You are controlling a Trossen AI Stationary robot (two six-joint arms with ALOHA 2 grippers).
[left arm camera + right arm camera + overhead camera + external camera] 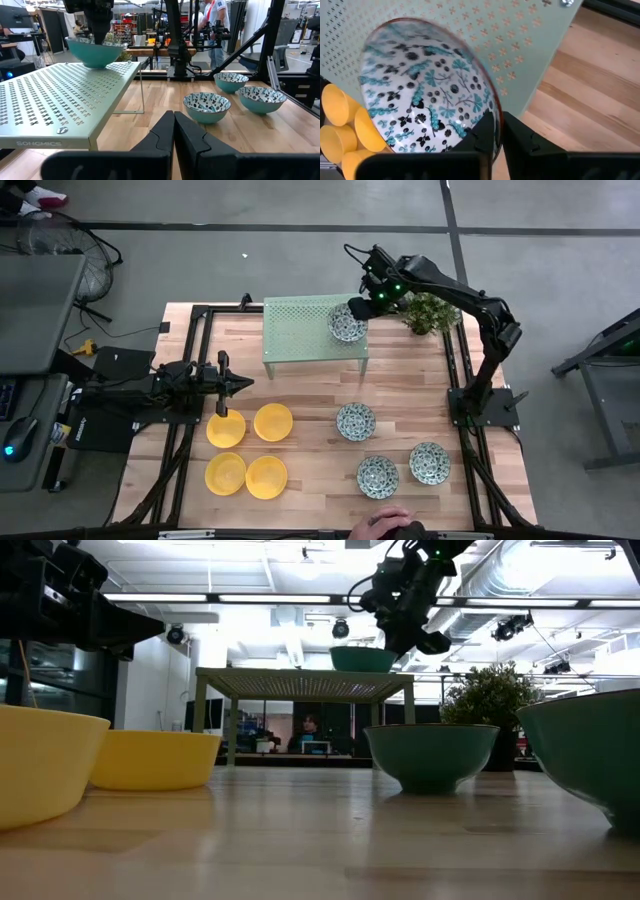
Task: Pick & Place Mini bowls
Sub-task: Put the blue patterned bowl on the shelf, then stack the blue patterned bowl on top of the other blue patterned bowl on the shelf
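Four yellow mini bowls (247, 450) sit on their bases at the table's near left. Three blue-patterned mini bowls (377, 476) stand at the near right. A fourth patterned bowl (347, 323) is on the far right corner of the pale green rack (300, 330), and my right gripper (368, 305) is shut on it. In the low view this bowl (362, 658) shows on the rack top under the right gripper (405, 635). My left gripper (245, 383) is shut and hovers near the yellow bowls, pointing toward the table's right. My right gripper (497, 122) pinches the patterned bowl's rim (492, 107) on the side toward the table's right, one finger inside the bowl and one outside. The fingers come slanting down from the far right. The bowl stays upright, its base at the rack top (95, 66).
A small potted plant (430, 310) stands just right of the rack, beside the right arm. A person's hand (385, 523) rests at the table's near edge. Bare wood lies between the rack and the bowls (310, 395). People stand in the room beyond the table.
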